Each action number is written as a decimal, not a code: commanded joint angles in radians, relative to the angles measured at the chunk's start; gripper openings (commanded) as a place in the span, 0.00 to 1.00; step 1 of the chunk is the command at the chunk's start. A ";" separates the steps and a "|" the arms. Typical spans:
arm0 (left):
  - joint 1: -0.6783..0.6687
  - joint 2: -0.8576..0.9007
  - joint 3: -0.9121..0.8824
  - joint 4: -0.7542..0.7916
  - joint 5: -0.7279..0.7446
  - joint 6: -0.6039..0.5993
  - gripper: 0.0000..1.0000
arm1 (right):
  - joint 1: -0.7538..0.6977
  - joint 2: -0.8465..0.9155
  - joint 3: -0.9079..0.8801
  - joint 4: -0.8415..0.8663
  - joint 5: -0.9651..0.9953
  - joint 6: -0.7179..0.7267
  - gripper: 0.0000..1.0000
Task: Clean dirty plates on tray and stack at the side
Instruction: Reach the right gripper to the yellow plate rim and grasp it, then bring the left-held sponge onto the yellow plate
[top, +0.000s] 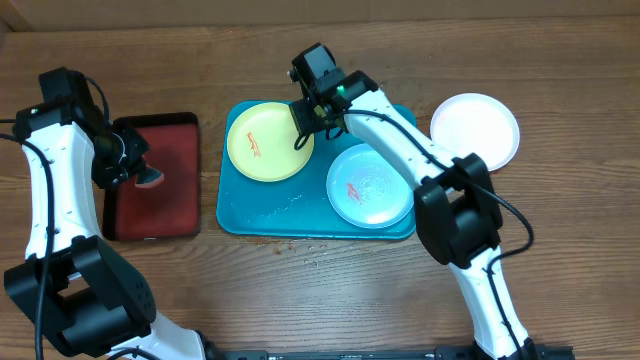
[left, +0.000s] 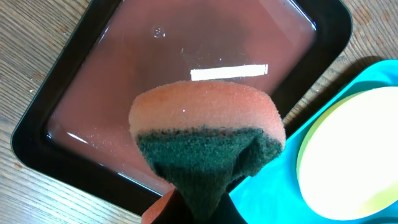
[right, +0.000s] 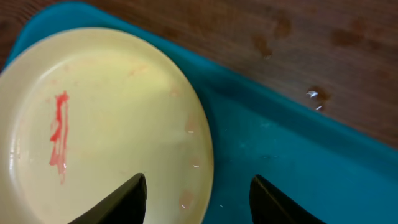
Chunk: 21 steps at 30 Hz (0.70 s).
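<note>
The turquoise tray (top: 270, 205) holds a yellow-green plate (top: 262, 145) with a red smear (right: 59, 134) on its left half. A pale mint plate (top: 370, 187), also smeared red, lies on its right half. A white plate (top: 475, 130) rests on the table to the right of the tray. My right gripper (top: 305, 125) is open, its fingers (right: 118, 202) straddling the right rim of the yellow-green plate (right: 106, 106) over the tray (right: 298, 155). My left gripper (top: 135, 165) is shut on an orange and green sponge (left: 208, 137), held above the dark red tray.
A dark red, black-rimmed tray (top: 170, 200) with water in it (left: 186, 68) stands left of the turquoise tray (left: 273, 193). Water droplets lie on the turquoise tray's front and on the wooden table just before it (top: 315, 245).
</note>
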 joint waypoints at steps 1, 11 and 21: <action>0.010 -0.008 0.005 0.001 0.008 -0.008 0.04 | 0.006 0.067 -0.002 0.008 -0.074 0.030 0.54; 0.010 -0.008 0.005 0.000 0.014 -0.007 0.04 | 0.016 0.102 -0.002 -0.035 -0.075 0.052 0.12; -0.034 -0.008 0.004 0.004 0.196 0.107 0.04 | 0.016 0.101 0.007 -0.282 -0.076 0.129 0.04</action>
